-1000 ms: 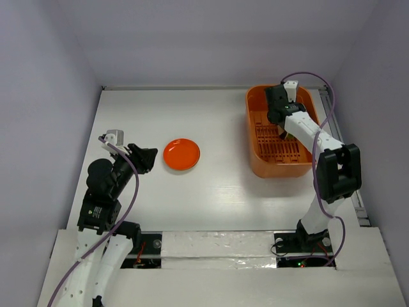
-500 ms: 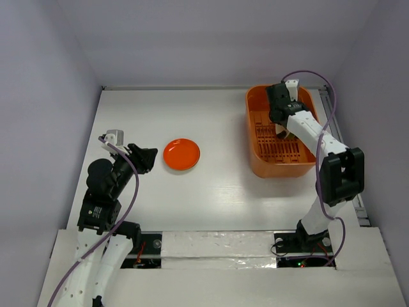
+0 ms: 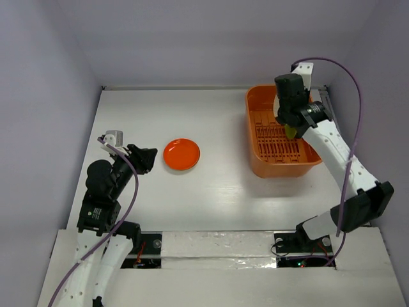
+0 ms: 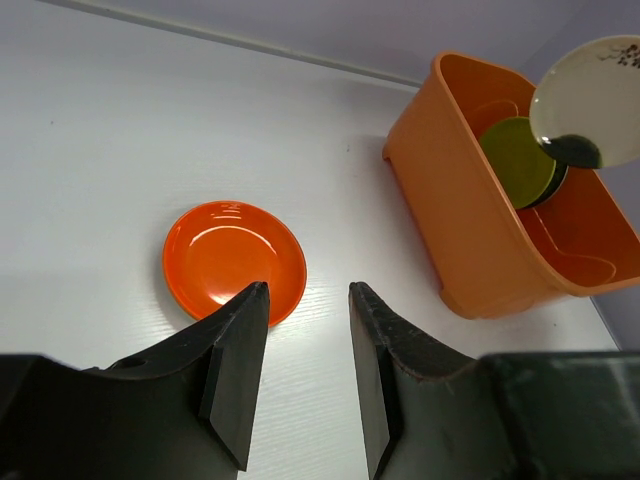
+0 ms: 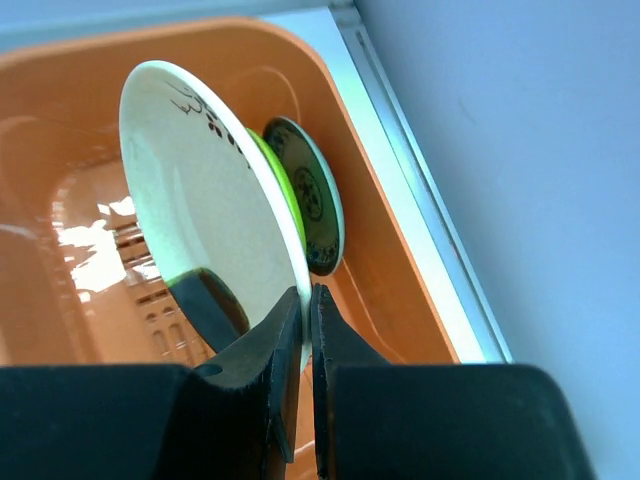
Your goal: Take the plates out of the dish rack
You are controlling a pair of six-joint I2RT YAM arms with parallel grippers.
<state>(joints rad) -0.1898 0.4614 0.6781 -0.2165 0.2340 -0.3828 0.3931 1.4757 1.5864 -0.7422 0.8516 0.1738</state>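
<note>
My left gripper (image 4: 307, 292) stands half open and empty, near the orange plate (image 4: 233, 260). Farther off, my right gripper (image 5: 305, 300) pinches the cream plate (image 5: 200, 210) by its rim over the dish rack (image 5: 385, 290). The plate looks stiff, glossy, probably slippery and breakable.

Cream plate (image 5: 200, 190) upright over orange rack (image 3: 281, 167), orange plate (image 3: 181, 154) flat outside.
</note>
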